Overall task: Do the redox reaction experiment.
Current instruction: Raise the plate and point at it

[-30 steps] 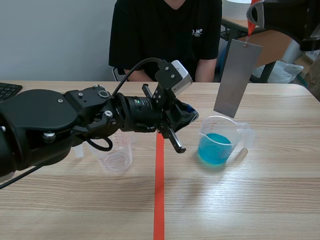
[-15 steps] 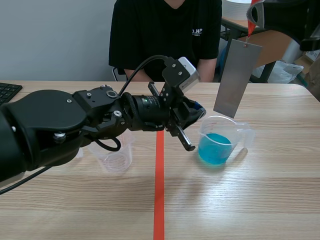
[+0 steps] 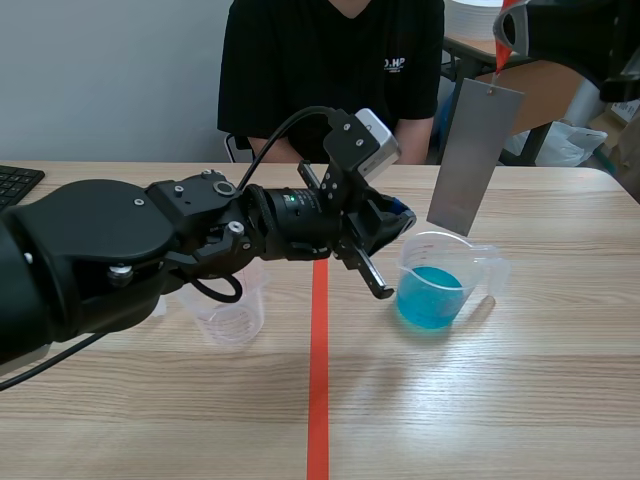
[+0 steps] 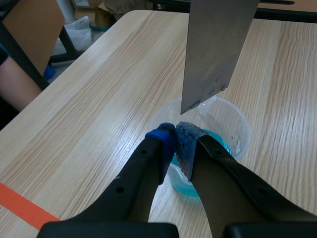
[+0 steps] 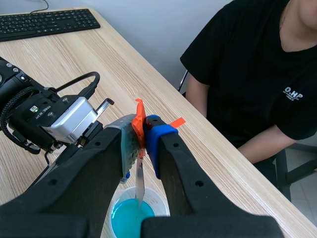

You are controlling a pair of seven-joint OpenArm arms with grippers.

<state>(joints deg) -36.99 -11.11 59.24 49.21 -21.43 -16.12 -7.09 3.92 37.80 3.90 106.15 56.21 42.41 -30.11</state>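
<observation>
Strip (image 3: 474, 155) of grey metal hanging upright over beaker (image 3: 445, 262) of blue liquid, lower end just above the rim, clear of the liquid. Right jaws clamped on strip by its orange tag (image 5: 139, 120). Left jaws together, empty, just beside beaker rim. Empty cup (image 3: 232, 318) on counter (image 3: 500, 400) under left arm.

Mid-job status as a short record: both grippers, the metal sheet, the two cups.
measuring cup: upright, part filled with blue liquid
metal sheet: hanging over measuring cup, above the liquid
right gripper: shut on metal sheet's orange tab
left gripper: shut on nothing, beside measuring cup's rim
empty cup: upright, partly behind left arm
</observation>
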